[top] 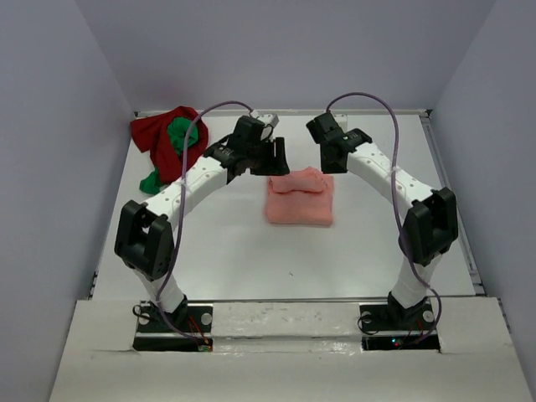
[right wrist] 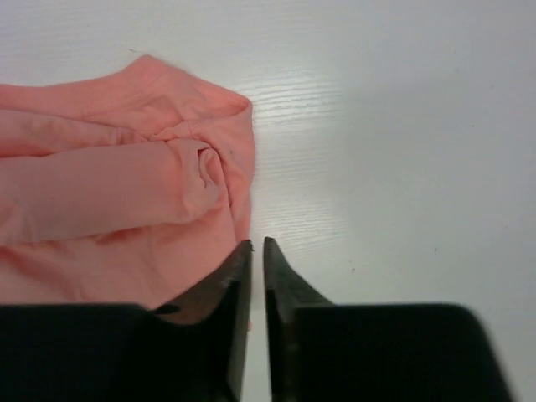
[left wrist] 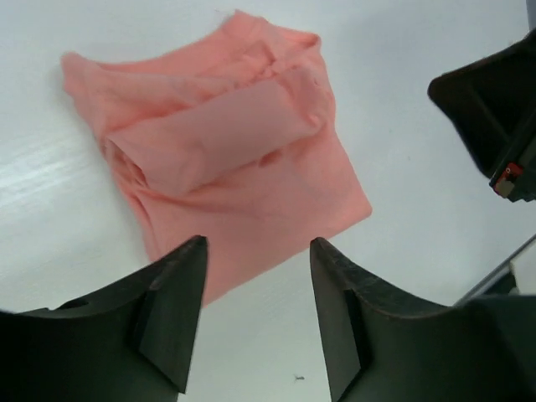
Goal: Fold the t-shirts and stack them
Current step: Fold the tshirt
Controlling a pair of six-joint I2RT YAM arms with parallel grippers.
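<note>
White table (top: 234,251), arms (top: 193,180) (top: 394,180) arched, flanking pink t-shirt (top: 300,199)

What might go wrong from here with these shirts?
The top fold on the salmon-pink t-shirt lies loose; the right fingers, close beside its edge, could snag and undo it. The dark red t-shirt and green t-shirt are bunched together in the far-left corner, so lifting one may drag the other.

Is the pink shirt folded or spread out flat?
Folded. The pink t-shirt lies as a compact, layered rectangle on the table, with one flap doubled over across its top.
</note>
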